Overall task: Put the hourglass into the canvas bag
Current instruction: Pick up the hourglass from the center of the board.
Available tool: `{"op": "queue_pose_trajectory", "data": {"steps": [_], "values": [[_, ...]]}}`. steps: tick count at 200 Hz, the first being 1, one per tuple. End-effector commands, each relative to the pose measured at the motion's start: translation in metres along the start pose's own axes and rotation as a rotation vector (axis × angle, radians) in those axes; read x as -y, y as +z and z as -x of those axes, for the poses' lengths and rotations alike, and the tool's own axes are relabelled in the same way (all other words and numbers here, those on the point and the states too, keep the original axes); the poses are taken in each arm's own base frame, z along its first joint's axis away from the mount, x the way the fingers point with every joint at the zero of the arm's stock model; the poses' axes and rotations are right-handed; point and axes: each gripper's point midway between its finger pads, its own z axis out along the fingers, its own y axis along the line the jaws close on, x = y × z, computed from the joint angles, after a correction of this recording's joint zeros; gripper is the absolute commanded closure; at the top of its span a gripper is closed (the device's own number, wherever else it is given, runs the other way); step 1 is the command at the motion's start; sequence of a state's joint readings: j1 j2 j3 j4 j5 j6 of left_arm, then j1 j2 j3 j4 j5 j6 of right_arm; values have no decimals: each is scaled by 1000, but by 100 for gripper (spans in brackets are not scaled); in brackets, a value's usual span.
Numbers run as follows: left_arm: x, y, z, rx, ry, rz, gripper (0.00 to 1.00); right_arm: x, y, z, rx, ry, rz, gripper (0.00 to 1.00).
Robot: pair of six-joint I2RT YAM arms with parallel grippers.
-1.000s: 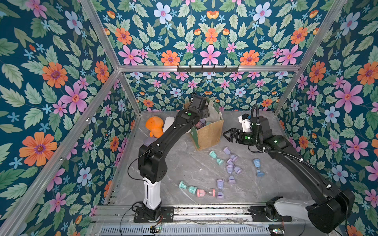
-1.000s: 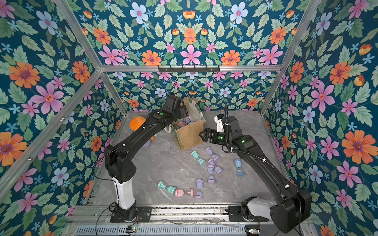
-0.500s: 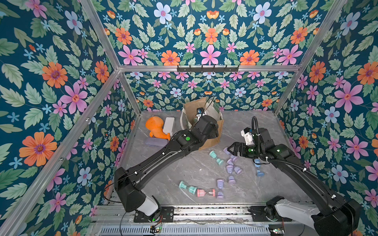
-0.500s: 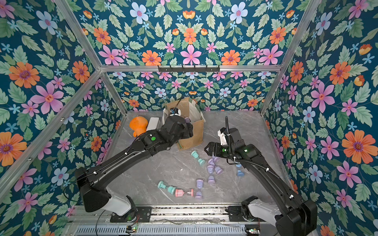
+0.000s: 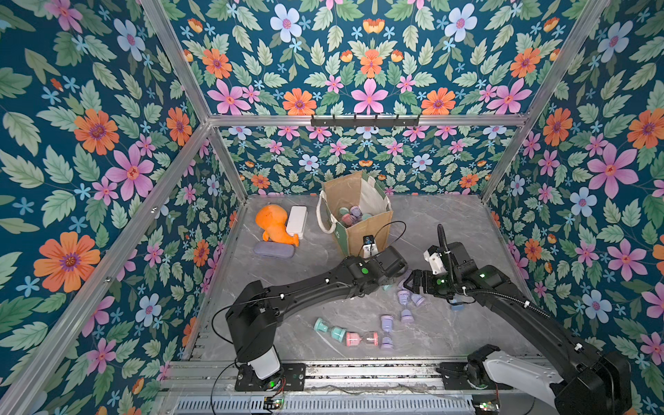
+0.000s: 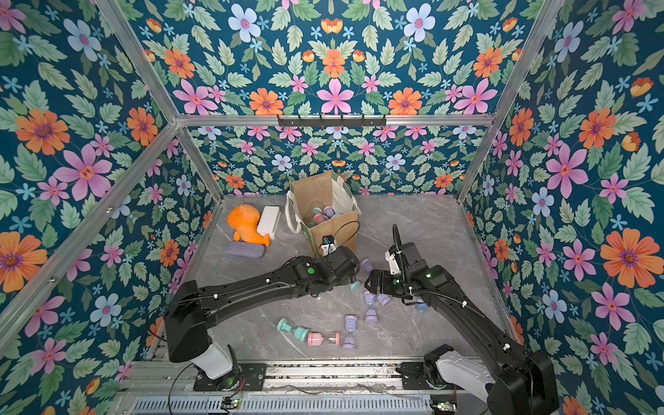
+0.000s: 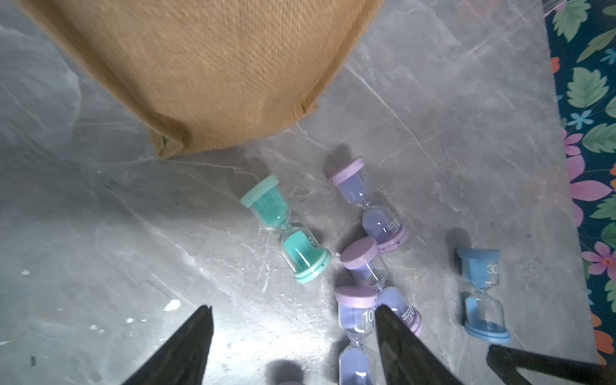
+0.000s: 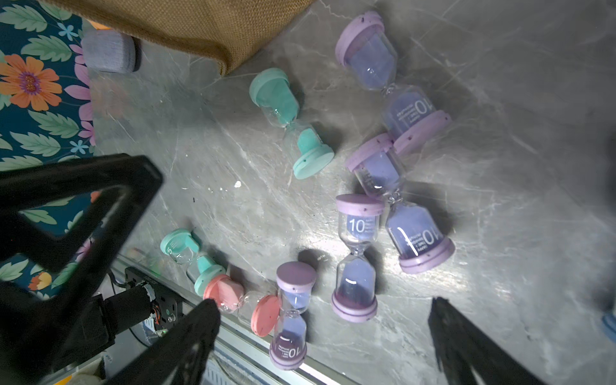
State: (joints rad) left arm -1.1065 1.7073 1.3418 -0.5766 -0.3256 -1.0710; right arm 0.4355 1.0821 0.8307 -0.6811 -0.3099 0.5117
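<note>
Three walls papered in a dark teal floral print (pink, orange and pale blue blooms among green leaves) enclose the space, with bare aluminium struts running along their seams. A black hook rail is fixed to the horizontal strut on the back wall. The floor is a grey, marble-veined slab showing a bright glare patch in the right wrist view, and slotted metal rails edge its near side.
</note>
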Motion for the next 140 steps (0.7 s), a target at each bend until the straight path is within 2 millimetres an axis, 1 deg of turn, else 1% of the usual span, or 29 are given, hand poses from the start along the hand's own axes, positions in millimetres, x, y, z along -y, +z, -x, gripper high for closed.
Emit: {"op": "queue_pose_trajectory", "data": {"steps": [1, 33, 47, 72, 111, 140], "values": [[13, 19, -12, -30, -136, -43, 22, 6, 3, 1, 19, -12, -22, 1], [19, 43, -30, -66, -232, -46, 22, 20, 6, -1, 15, 34, -36, 1], [15, 53, -39, -88, -262, -16, 23, 25, 5, 1, 20, 65, -26, 1], [11, 66, -49, -108, -291, 21, 25, 27, 2, 4, 41, 73, -10, 1], [9, 79, -51, -105, -290, 66, 29, 28, 0, 6, 51, 81, 1, 1], [-2, 83, -49, -77, -290, 138, 33, 28, 1, 7, 53, 81, 4, 1]]}}
